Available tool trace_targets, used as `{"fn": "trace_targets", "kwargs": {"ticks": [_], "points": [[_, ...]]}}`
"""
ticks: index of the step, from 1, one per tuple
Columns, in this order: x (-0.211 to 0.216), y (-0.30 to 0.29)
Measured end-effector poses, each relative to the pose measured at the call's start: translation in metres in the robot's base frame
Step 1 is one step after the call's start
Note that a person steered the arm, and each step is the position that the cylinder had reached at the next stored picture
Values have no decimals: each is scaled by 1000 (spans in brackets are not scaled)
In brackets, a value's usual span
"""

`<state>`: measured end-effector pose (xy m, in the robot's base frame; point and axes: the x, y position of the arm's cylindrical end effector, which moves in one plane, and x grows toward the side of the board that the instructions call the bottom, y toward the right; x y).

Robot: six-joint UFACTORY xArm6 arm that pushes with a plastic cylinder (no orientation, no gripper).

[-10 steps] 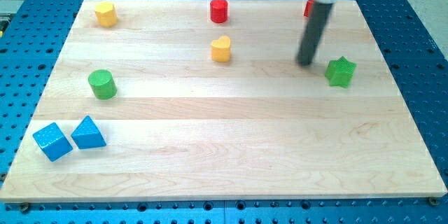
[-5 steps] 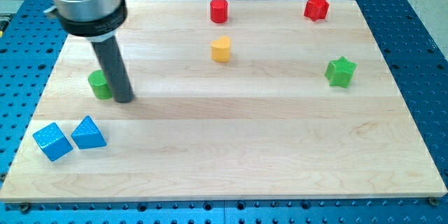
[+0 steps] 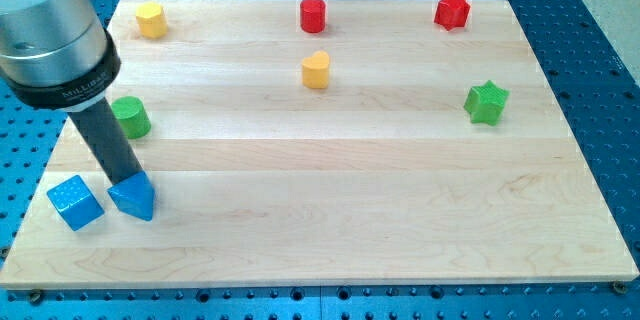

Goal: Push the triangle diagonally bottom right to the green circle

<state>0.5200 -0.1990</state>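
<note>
At the view's far left, near the bottom corner of the pale wooden worktop [image 3: 330, 240], lies a blue cube-shaped block [image 3: 74, 201], turned so one corner faces the view's bottom. Just to its right, close but with a thin gap showing, sits the blue triangle block [image 3: 134, 198], the thing to be pushed. It is a short wedge with no marked long axis; its pointed end looks to aim toward the view's bottom right, though the exact heading is hard to tell.

The dark rod comes down from the grey arm body at the view's upper left, and my tip [image 3: 124, 179] rests against the triangle's upper left edge. This tool has no jaws, so it neither opens nor closes and grips nothing; it only touches the triangle's side.

Above the triangle, toward the view's top and partly behind the rod, stands the green round cylinder block [image 3: 131, 117], apart from the triangle. A yellow rounded block [image 3: 151, 20] sits near the worktop's top left corner.

Further right, a small red cylinder block [image 3: 314, 15] stands at the top edge, with a yellow heart-like block [image 3: 316, 70] below it. At the top right is a red block of uneven outline [image 3: 452, 10], and lower, near the right edge, a green star-shaped block [image 3: 486, 102].
</note>
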Motion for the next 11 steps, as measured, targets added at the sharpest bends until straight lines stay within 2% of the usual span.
{"fn": "trace_targets", "kwargs": {"ticks": [2, 3, 4, 6, 8, 9, 10, 11], "points": [[8, -37], [27, -35], [28, -21], [19, -74], [24, 40], [27, 73], [38, 43], [39, 44]]}}
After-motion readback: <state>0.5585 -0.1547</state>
